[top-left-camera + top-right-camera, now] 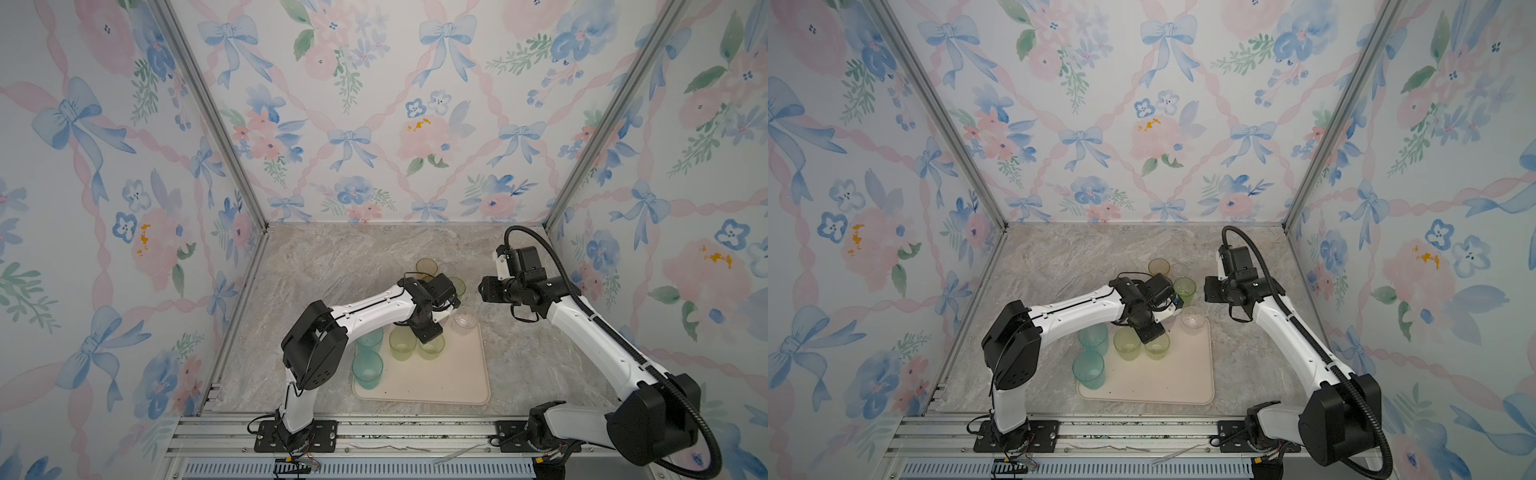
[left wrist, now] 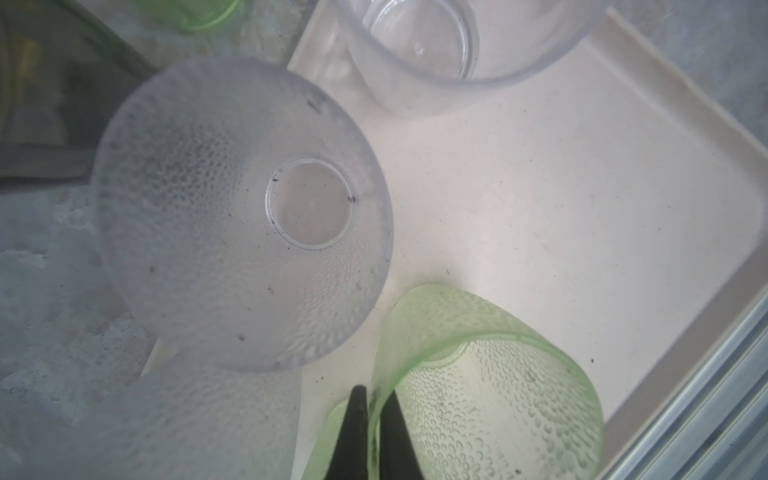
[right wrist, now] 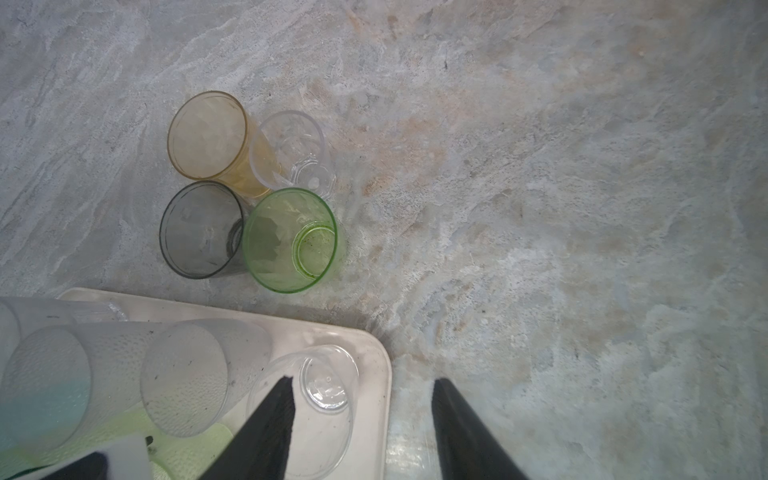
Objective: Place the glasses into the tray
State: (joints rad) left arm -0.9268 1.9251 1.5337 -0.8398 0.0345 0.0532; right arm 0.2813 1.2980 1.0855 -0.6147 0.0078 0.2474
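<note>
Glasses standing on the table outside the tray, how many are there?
4, clustered on the table off the tray's far edge: amber glass, clear glass, smoky grey glass, bright green glass. The left arm may hide others.

Two high stereo views, two wrist views over a grey marbled table (image 1: pixel 332 266).
Both top views look steeply down from above the table's near edge, covering the whole flat beige-pink rectangular tray (image 1: pixel 436 374). The left wrist camera hangs very close over a pale green dimpled tumbler (image 2: pixel 498 395), apparently at a slant. The right wrist camera looks down from higher, sharing the tray corner and a smooth clear tumbler (image 3: pixel 316 395).
</note>
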